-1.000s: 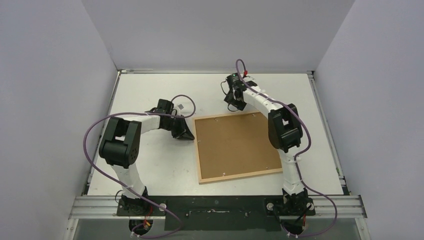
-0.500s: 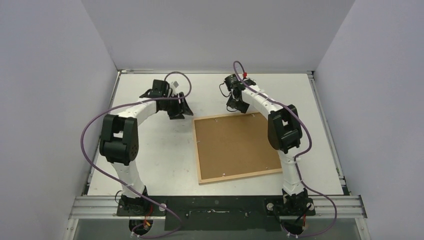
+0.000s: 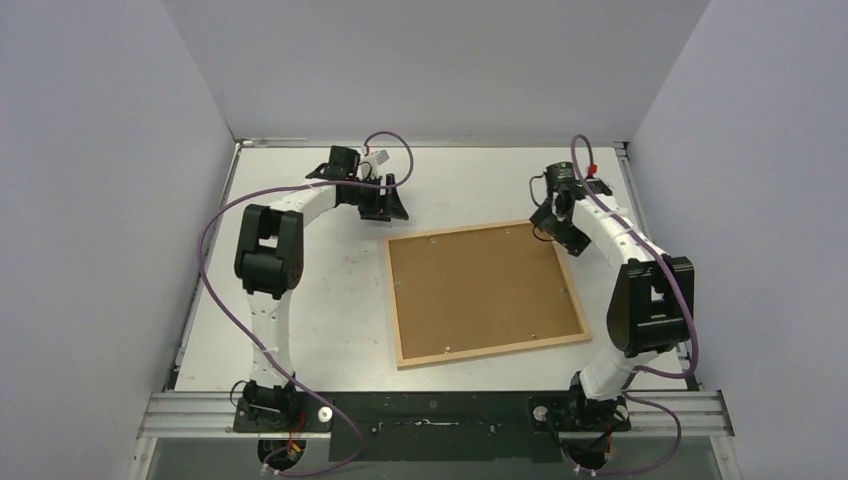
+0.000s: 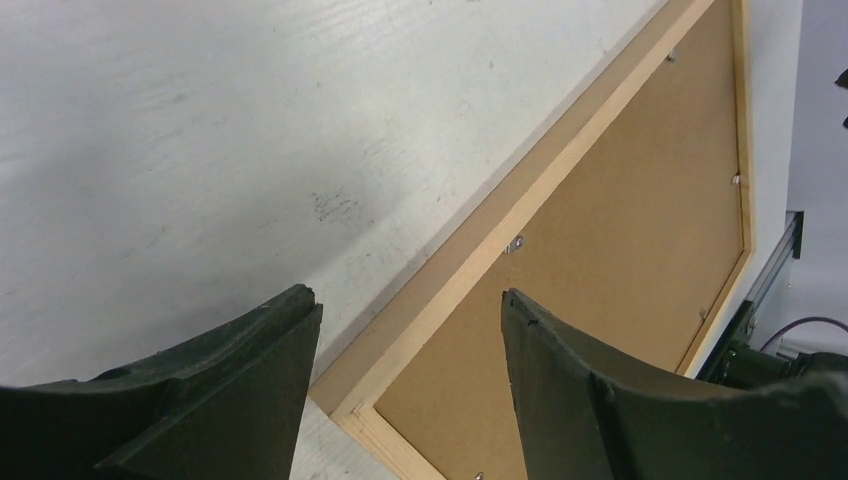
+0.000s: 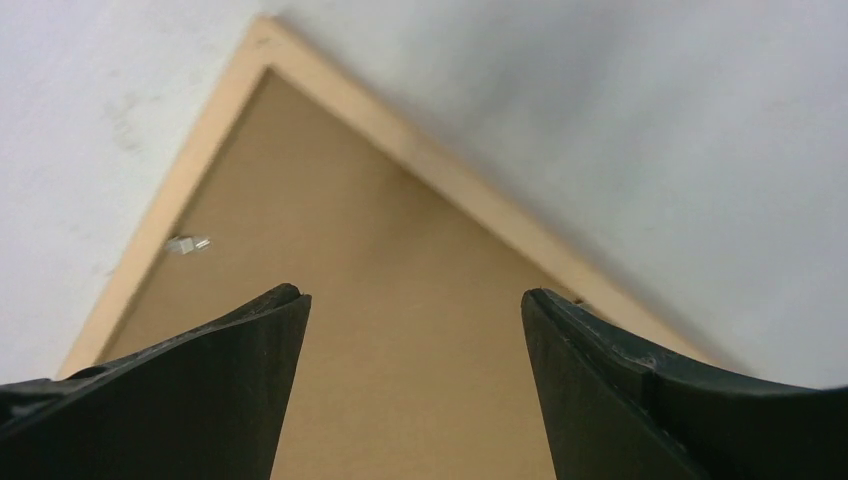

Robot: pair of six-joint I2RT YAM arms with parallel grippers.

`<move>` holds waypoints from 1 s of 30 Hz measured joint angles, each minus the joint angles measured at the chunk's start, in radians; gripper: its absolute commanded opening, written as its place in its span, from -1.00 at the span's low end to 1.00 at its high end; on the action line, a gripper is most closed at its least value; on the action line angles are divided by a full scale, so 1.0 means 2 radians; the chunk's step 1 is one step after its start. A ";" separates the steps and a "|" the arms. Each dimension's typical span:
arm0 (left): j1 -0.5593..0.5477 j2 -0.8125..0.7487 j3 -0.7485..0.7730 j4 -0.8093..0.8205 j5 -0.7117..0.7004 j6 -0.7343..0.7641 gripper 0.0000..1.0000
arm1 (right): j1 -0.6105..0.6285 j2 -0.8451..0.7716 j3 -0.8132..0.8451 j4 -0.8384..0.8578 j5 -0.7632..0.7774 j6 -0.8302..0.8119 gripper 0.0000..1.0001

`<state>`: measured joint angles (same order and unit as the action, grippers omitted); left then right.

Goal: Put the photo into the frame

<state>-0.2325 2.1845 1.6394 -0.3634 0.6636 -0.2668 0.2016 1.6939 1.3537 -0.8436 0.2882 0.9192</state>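
Two pincers. First, left pincer (image 4: 405, 297): jaws well apart, nothing held, poised over far-left corner of thin light-wood rectangular picture frame (image 3: 393, 300). Second, right pincer (image 5: 410, 292): jaws wide, empty, over far-right corner of same frame. One frame only, lying flat mid-desk, back side up, between both arms. One flat brown backing board (image 3: 480, 290) inside its bars. One white desk (image 3: 340, 310) beneath.

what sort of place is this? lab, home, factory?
Probably a lab test cell: white table boxed in by blank grey panels, two arms bolted to an aluminium rail, one wooden frame lying on it.
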 measured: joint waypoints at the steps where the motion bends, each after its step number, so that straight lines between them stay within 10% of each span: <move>1: -0.002 0.006 0.002 -0.002 0.004 0.008 0.31 | -0.017 -0.008 -0.015 0.000 0.000 -0.002 0.63; 14: -0.010 0.055 0.057 -0.080 0.065 0.104 0.33 | -0.221 -0.130 -0.193 -0.023 -0.049 0.010 0.87; 30: -0.031 0.059 0.056 -0.107 0.079 0.126 0.32 | -0.231 -0.321 -0.374 -0.069 -0.141 0.172 1.00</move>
<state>-0.2935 2.3016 1.7504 -0.5774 0.8207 -0.0147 -0.2604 1.0523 0.6048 -0.9821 0.0063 1.2636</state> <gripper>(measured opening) 0.663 0.999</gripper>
